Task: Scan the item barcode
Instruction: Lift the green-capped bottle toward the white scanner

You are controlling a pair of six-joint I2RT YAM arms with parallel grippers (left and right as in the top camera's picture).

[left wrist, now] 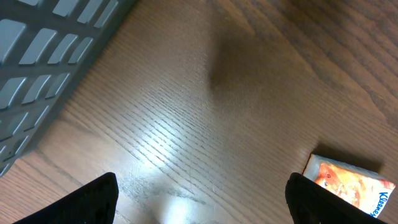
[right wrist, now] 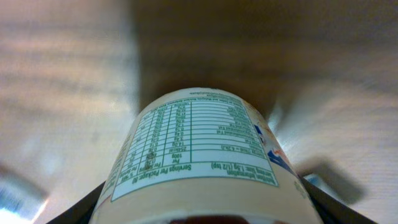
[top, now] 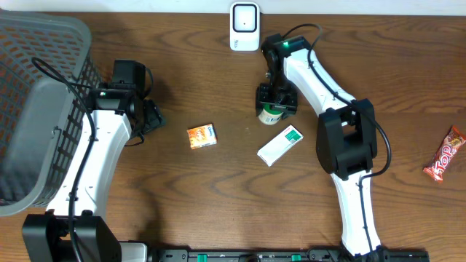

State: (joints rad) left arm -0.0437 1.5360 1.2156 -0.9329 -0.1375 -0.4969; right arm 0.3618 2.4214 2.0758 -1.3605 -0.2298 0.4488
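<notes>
Cup [top: 271,114] clamped in my right gripper [top: 276,102]; grasp looks done; next, lift and present it to scanner [top: 245,25] at eleven o'clock.

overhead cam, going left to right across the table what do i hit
grey basket → orange packet → white scanner → cup → white and green box → red candy bar.
</notes>
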